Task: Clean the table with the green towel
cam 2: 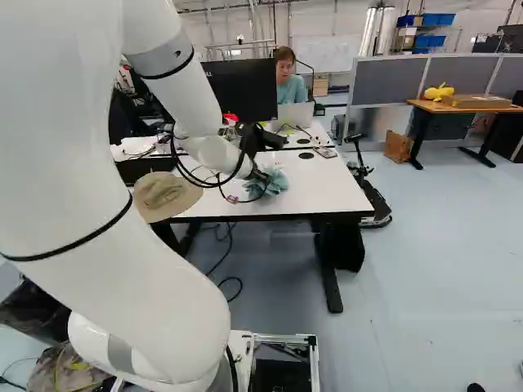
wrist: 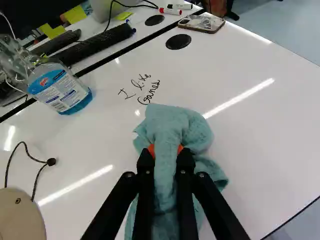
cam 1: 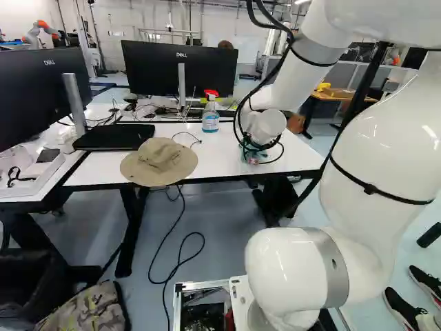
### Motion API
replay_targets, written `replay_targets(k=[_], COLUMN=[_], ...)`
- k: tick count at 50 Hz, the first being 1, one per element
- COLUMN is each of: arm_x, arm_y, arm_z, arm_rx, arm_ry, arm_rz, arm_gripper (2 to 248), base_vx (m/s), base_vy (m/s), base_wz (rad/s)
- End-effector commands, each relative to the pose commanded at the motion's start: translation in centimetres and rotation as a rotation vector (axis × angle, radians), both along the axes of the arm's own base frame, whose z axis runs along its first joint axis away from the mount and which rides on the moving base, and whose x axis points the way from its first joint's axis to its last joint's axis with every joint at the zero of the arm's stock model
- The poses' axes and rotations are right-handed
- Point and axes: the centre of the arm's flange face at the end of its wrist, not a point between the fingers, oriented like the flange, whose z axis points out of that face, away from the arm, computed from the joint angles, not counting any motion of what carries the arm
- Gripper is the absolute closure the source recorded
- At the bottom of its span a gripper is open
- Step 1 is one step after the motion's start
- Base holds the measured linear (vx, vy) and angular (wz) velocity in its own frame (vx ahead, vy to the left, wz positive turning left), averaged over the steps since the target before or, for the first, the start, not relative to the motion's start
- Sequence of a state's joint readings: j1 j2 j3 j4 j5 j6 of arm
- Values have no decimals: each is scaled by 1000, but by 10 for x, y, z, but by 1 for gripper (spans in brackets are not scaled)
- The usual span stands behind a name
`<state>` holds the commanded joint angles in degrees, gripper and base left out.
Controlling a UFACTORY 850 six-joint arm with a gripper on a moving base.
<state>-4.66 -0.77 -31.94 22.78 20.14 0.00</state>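
In the right base view my gripper (cam 2: 258, 173) is low over the white table (cam 2: 327, 192), at the green towel (cam 2: 274, 183). The wrist view shows the gripper (wrist: 166, 151) shut on the towel (wrist: 170, 125), its orange pads pinching a fold from both sides. Loose folds spread around the fingers and rest against the tabletop (wrist: 260, 145). Black handwriting (wrist: 142, 89) is on the table just ahead of the towel.
A spray bottle (wrist: 60, 90) stands ahead and to one side, seen also as the bottle (cam 1: 210, 114). A tan hat (cam 1: 159, 161) lies near the table's front edge. Beyond are monitors (cam 1: 180, 69), a keyboard (wrist: 95, 45) and a phone (wrist: 201, 23). A person sits behind the table.
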Motion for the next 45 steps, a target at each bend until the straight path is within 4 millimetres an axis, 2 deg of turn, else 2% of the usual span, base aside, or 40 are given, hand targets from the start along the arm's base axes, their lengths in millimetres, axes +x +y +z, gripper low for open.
replay_targets(k=[19, 31, 45], arm_x=[2, 19, 48], arm_y=[0, 2, 1], arm_z=[4, 17, 17], arm_rx=[-1, -3, -3], arm_ry=[-10, -40, -44], arm_rz=[1, 7, 10], arm_gripper=[201, 201, 201], base_vx=[0, 0, 0], base_vy=[0, 0, 0], base_wz=[0, 0, 0])
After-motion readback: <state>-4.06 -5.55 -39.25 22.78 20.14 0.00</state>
